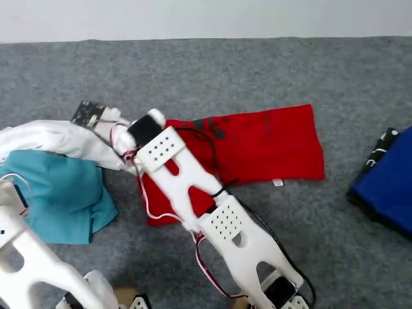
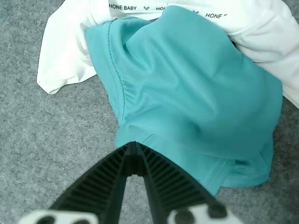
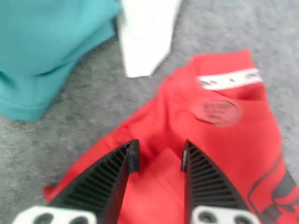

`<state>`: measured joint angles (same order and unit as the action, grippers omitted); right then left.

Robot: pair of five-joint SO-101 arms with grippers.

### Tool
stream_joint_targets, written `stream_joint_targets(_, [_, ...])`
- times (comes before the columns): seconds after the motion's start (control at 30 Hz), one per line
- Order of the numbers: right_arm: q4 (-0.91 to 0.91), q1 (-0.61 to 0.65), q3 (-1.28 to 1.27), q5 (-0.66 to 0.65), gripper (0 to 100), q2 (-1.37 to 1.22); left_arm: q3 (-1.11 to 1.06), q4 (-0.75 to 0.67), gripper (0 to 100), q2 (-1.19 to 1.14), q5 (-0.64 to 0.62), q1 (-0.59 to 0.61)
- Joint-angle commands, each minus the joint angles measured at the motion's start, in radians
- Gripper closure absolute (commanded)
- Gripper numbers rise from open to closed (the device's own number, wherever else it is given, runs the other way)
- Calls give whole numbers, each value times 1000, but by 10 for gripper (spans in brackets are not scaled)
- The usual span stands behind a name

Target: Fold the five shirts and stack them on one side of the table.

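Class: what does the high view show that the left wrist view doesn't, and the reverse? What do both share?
High view adds: a flat red cotton shirt with a white robot arm across it, and a dark blue shirt. Left wrist view adds: the left gripper, shut, at a fabric hem. Both: the crumpled teal shirt, the white shirt touching it, the grey felt table.

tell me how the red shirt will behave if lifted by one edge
Likely floppy: the red shirt lies flat with soft folds, so it should drape and sag. Probably light, thin fabric. It may drag on the grey carpet rather than slide.
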<state>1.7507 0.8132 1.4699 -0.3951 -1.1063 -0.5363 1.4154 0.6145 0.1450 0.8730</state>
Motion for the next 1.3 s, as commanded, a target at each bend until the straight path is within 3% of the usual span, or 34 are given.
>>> stream_joint_targets(0.0, [41, -77, 41, -3, 835, 111, 7, -12, 998, 26, -8, -6])
stream_joint_targets(0.33, [48, -236, 32, 60, 836, 130, 7, -17, 998, 26, -8, -6])
stream_joint_targets(0.77, [42, -228, -646, 126, 836, 513, 4, -14, 998, 26, -9, -32])
stream_joint_targets(1.0, [36, -202, -732, 184, 837, 487, 5, -11, 998, 26, -80, -106])
stream_joint_targets(1.27, [-8, -202, -729, 183, 837, 400, 5, -11, 998, 26, -77, -103])
